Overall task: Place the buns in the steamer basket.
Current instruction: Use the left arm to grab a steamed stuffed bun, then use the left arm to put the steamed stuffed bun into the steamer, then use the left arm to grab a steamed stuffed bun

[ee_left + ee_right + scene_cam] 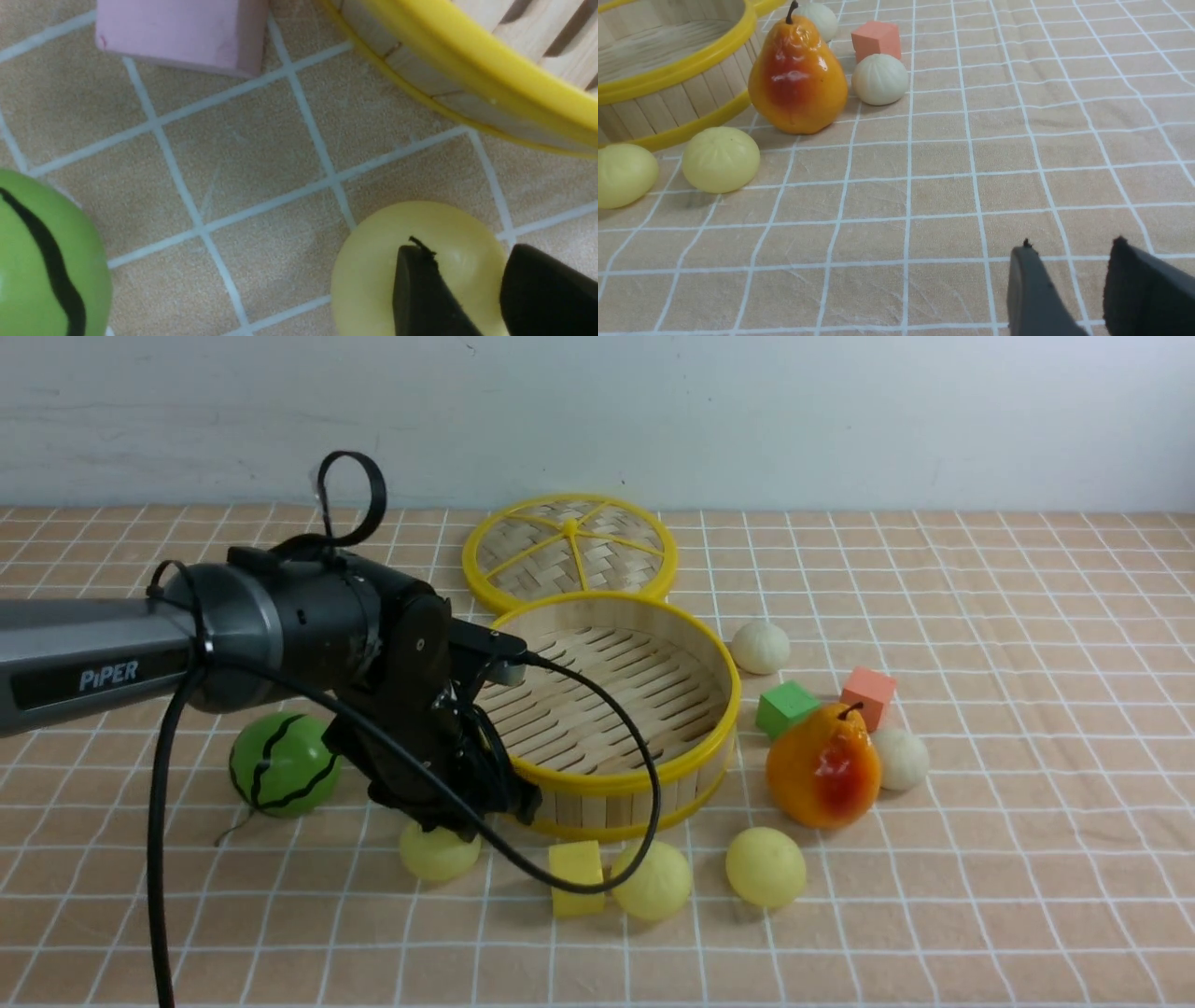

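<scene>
In the front view a pale yellow bun (pixel 439 852) lies just beside the steamer basket (pixel 597 777); in the left wrist view the left pincer (pixel 467 249) stands parted over it, likely soft and light, best pinched gently across its middle; in the right wrist view the right pincer (pixel 1073 247) stands parted, holding nothing

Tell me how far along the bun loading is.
Done: nothing; the basket looks empty. In hand: the left gripper, jaws apart, hovers over one yellow bun, not lifted. Left: all five buns: that one, two more yellow and two white.
</scene>
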Motion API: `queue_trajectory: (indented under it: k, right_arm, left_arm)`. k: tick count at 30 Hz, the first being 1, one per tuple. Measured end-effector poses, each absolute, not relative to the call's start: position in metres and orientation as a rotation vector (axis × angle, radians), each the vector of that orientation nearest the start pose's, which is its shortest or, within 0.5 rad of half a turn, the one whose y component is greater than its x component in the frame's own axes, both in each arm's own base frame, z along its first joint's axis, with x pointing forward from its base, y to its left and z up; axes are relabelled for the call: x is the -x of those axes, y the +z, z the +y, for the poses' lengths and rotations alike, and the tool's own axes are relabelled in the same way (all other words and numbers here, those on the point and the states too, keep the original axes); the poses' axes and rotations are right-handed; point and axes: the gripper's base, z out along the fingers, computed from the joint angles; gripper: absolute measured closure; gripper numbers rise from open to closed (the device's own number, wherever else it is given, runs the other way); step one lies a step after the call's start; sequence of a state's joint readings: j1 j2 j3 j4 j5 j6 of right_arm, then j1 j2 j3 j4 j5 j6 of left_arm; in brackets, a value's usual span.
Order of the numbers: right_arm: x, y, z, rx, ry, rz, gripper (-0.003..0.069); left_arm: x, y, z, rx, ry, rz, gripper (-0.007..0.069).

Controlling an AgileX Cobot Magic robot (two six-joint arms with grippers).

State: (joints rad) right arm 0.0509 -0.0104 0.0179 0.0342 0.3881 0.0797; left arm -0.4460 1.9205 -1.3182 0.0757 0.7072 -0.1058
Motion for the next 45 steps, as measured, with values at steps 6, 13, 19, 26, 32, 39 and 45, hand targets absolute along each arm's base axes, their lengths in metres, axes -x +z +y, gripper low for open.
queue_trajectory:
  k: [6,13,19,26,32,39,45]
  right_arm:
    - [-0.052,0.173,0.004,-0.048,0.124,1.880,0.0418]
    - [-0.052,0.173,0.004,-0.048,0.124,1.880,0.0418]
    - [-0.052,0.173,0.004,-0.048,0.124,1.880,0.0418]
    - [-0.052,0.173,0.004,-0.048,0.124,1.880,0.0418]
    - [-0.052,0.173,0.004,-0.048,0.124,1.880,0.0418]
    - [-0.052,0.173,0.004,-0.048,0.124,1.880,0.0418]
    - [-0.052,0.173,0.004,-0.048,0.124,1.880,0.0418]
  left_arm:
    - [-0.354,0.184,-0.164,-0.547,-0.037,2.770,0.0632]
    - [-0.345,0.205,-0.163,-0.576,-0.007,2.770,0.0638]
    - [-0.340,0.277,-0.189,-0.606,-0.110,2.525,0.0638]
    - [-0.375,0.276,-0.215,-0.609,-0.152,2.368,0.0638]
    - [-0.407,0.226,-0.224,-0.646,-0.066,2.431,0.0551]
    - [-0.416,0.232,-0.220,-0.509,-0.071,2.491,0.0235]
    - [-0.378,0.294,-0.227,-0.525,-0.110,2.500,0.0141]
